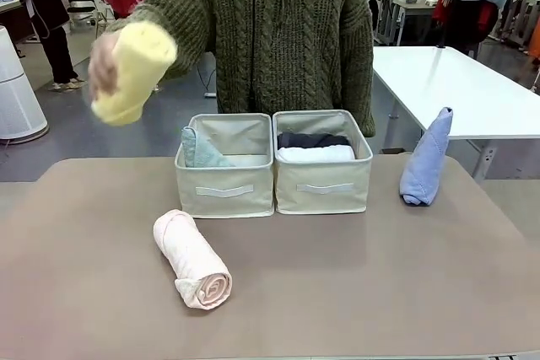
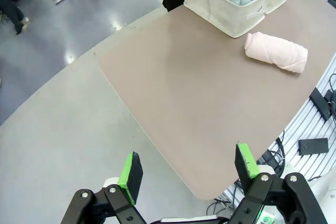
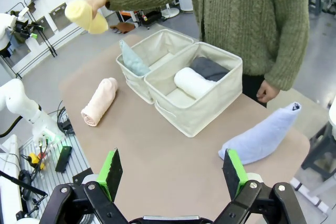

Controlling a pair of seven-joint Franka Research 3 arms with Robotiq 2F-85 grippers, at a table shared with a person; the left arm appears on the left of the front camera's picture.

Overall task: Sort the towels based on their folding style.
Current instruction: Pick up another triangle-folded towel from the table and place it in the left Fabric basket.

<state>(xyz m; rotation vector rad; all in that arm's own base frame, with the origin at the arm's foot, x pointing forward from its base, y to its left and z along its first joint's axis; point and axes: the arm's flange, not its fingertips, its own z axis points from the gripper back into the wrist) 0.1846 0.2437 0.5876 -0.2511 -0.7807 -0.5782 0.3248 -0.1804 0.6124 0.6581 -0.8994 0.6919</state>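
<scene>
A person's hand holds a rolled pale yellow towel point(image 1: 133, 69) in the air, above and left of the two bins; it shows in the right wrist view too point(image 3: 85, 16). A rolled pale pink towel point(image 1: 192, 259) lies on the mat in front of the left bin. A folded light blue towel point(image 1: 426, 158) lies right of the bins. The left bin point(image 1: 224, 185) holds a pale teal folded towel point(image 1: 199, 150). The right bin point(image 1: 324, 183) holds a white roll point(image 1: 316, 153) and a dark grey one point(image 1: 310, 138). My left gripper point(image 2: 189, 169) hangs open over the mat's edge. My right gripper point(image 3: 172, 169) is open above the mat, well away from the blue towel point(image 3: 261, 137).
The brown mat point(image 1: 337, 284) covers the table. The person in a green knit sweater point(image 1: 291, 31) stands at the far side behind the bins. A white table point(image 1: 456, 90) stands at the back right. Cables and a rack sit beside the table point(image 2: 315, 129).
</scene>
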